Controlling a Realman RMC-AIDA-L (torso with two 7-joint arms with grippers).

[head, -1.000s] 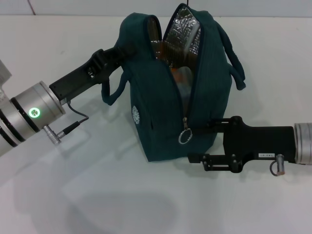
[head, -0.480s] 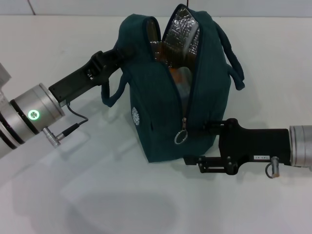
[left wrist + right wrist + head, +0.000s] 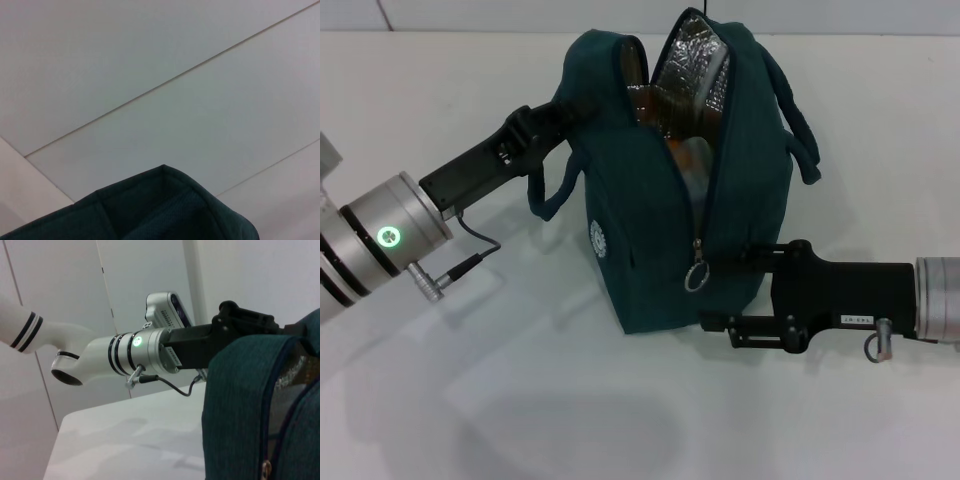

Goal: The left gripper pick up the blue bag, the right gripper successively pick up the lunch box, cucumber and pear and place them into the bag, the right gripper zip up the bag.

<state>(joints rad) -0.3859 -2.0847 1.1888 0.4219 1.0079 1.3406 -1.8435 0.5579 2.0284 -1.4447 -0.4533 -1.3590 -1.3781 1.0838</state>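
The blue bag (image 3: 660,200), a soft woven pouch with a crinkled silver foil lining, is stood upright on the white table (image 3: 520,400), its zipper gaping at the top. Something orange is glimpsed inside. The left gripper (image 3: 555,115) is pressed to the bag's upper left edge; its jaws are clamped on it. The right gripper (image 3: 720,265) is set at the round metal zipper ring (image 3: 696,277) low on the front; its jaws are part open.
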